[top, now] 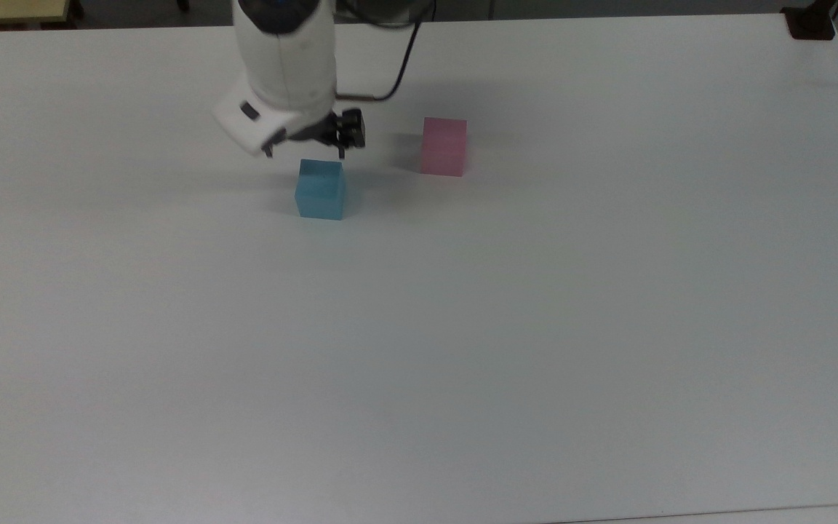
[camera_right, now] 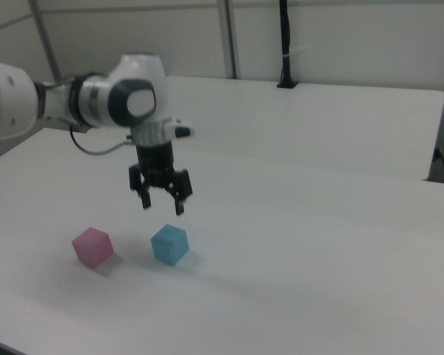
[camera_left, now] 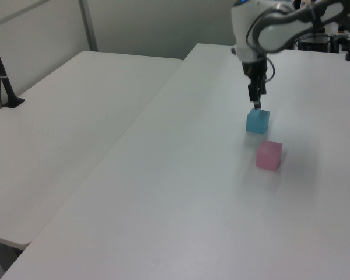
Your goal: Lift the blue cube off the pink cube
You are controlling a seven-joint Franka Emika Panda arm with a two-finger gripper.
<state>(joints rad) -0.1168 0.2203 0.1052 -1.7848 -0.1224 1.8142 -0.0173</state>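
The blue cube (top: 320, 189) (camera_left: 257, 121) (camera_right: 169, 244) rests flat on the white table, apart from the pink cube (top: 444, 146) (camera_left: 269, 155) (camera_right: 92, 246), which also sits on the table. In the top view the pink cube lies to the blue cube's right. My gripper (camera_right: 163, 204) (top: 304, 149) (camera_left: 256, 105) hovers just above the blue cube, open, with nothing between its fingers and no contact with either cube.
The white table (top: 463, 327) stretches wide around both cubes. A black cable (top: 397, 73) trails from the arm at the back. A second white table (camera_left: 64, 116) with a black post (camera_left: 3, 73) stands on the left view's left.
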